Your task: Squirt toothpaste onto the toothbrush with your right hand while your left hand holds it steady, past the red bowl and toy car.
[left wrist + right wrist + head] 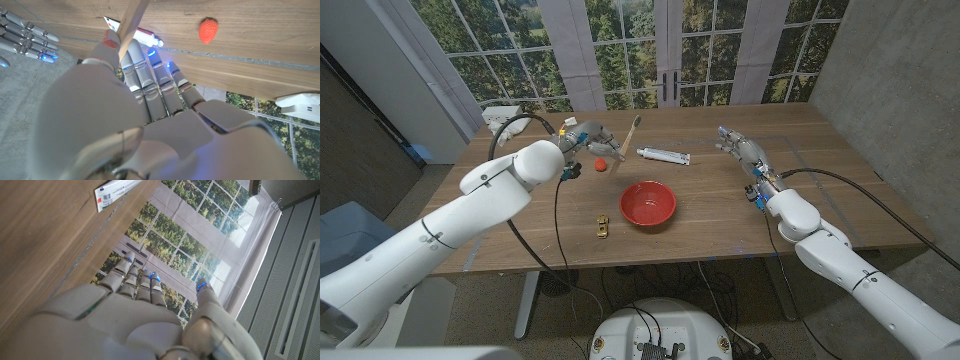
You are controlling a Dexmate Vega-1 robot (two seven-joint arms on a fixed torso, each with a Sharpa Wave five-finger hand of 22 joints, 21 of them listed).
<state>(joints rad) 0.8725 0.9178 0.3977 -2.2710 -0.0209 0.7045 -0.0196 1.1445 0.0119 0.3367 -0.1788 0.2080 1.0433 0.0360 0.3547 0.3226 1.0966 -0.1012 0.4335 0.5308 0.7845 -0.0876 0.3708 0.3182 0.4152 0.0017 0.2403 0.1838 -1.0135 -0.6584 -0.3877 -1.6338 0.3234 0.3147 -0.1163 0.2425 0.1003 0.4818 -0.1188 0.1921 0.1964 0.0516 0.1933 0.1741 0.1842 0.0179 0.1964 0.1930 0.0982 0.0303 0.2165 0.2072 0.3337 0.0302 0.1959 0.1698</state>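
Nearest us on the table sit the toy car and the red bowl. Beyond them our left hand grips the toothbrush, raised and tilted, so we judge the holding step done. Our right hand is released, fingers apart, well apart from the toothpaste lying between the hands. Pickup and squirting remain.

The wooden toothbrush is up off the table, tilted, head end up, gripped in the left hand. The white toothpaste tube lies flat on the wood just beside it, past the red bowl and little yellow toy car.
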